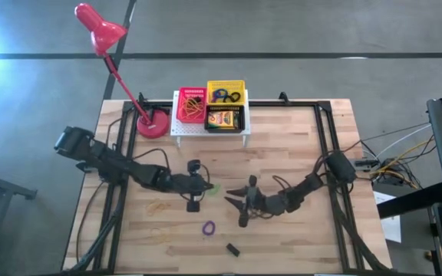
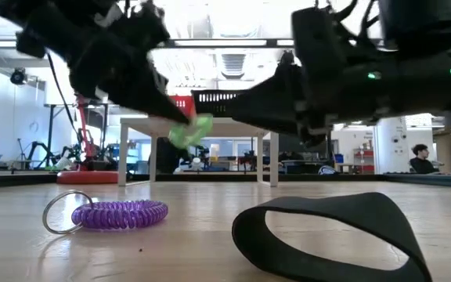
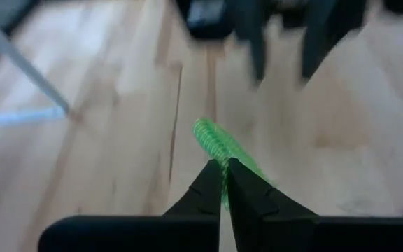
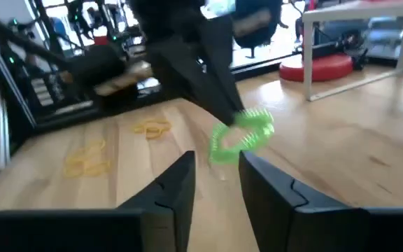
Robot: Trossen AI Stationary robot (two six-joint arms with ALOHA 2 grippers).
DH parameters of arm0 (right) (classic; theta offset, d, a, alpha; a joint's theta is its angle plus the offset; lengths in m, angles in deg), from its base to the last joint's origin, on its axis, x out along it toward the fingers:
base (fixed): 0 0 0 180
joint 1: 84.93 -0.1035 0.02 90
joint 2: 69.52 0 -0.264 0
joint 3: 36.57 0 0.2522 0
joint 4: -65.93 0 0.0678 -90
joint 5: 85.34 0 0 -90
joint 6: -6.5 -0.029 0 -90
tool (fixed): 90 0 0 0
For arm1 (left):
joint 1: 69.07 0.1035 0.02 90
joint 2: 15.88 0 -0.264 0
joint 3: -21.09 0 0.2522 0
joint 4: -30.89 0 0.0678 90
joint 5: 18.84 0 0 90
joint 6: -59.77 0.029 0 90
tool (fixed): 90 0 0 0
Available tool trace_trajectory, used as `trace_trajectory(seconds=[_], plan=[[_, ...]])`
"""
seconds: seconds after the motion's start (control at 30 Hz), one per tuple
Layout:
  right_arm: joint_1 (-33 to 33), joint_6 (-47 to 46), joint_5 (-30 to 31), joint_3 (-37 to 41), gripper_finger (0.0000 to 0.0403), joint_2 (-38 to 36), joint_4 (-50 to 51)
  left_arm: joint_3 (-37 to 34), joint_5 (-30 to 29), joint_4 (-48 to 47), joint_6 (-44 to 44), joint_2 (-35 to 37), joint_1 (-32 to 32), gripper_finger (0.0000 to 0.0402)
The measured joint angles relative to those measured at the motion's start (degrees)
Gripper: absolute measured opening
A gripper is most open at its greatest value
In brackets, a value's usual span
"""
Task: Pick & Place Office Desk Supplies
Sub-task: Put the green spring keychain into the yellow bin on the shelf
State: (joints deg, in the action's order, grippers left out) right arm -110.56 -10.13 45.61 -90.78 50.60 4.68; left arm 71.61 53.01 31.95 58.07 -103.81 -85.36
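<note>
Slippage is the main worry — the left gripper [image 3: 223, 183] pinches the green loop [image 3: 219, 143] only by a thin edge of its coil, so the springy loop could twist free on any quick swing toward the white rack [image 1: 209, 127]. It hangs clear of the table [image 1: 298, 230], near the middle. The left arm reaches low across the boards with its fingers pressed together on the coil. Facing it, the right gripper [image 4: 215, 183] sits just beside the loop with fingers spread apart and empty — close enough for a bump. A purple loop [image 2: 120, 213] and black loop [image 2: 327, 233] lie nearer the front edge.
</note>
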Motion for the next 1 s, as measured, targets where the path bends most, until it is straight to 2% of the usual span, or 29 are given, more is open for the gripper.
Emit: trace_trajectory(seconds=[0.23, 0.37, 0.63, 0.87, 1.0], plan=[[5.0, -7.4, -14.2, -0.5, 0.0154, -3.4, 4.3, 0.4, -0.1, 0.5, 0.2, 1.2, -0.4, 0.0012], [8.1, -9.4, -18.7, -2.3, 0.0166, -3.7, 7.5, 0.4, 0.1, 0.4, 0.3, 1.0, -0.9, 0.0012], [10.8, -10.4, -19.0, -6.8, 0.0145, -3.7, 20.8, 0.4, 0.1, 0.4, 0.2, 1.0, -1.5, 0.0012], [10.6, -9.9, -19.0, -7.0, 0.012, -6.8, 30.8, 0.3, 0.1, 0.1, 0.2, 1.0, -1.8, 0.0012], [10.7, -5.4, -19.0, -7.1, 0.0113, -7.8, 30.4, 0.3, 0.1, 0.1, 0.2, 1.0, -1.8, 0.0012]])
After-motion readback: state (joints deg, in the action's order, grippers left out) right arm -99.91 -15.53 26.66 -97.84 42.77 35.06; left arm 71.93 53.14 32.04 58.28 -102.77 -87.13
